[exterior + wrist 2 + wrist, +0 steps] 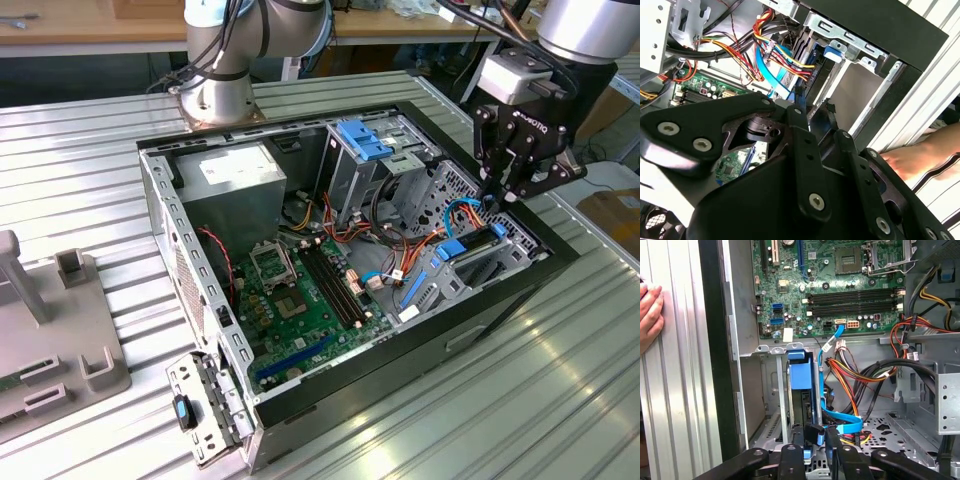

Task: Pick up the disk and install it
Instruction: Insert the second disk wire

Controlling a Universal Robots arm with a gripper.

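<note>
Nearest to you in the exterior view, at lower left of the frame, a hinged metal bracket (205, 405) with a blue latch hangs off the corner of the open computer case (200, 290), which lies on its side on the ribbed metal tabletop (80, 190). A grey fixture (50, 340) rests at the left edge.

Inside the case you see the green motherboard (300, 295) at centre, with the grey power supply (235, 175) behind it toward upper left.

At right of centre, the disk (470, 250) sits in the drive cage at the case's right end, its blue carrier frame showing; in the first wrist view the disk (802, 390) stands edge-on in the bay at lower centre, a blue cable (842, 420) looping beside it.

The end effector (497, 192) hangs at upper right of the exterior view, just above the disk, fingers drawn close together around the disk's rear end; you cannot tell whether they actually pinch it. In the second wrist view the end effector (812, 107) points into the cage.

A person's hand (650, 315) rests on the tabletop at the left edge of the first wrist view.

Farthest, the arm's base (225, 95) stands at upper centre.
</note>
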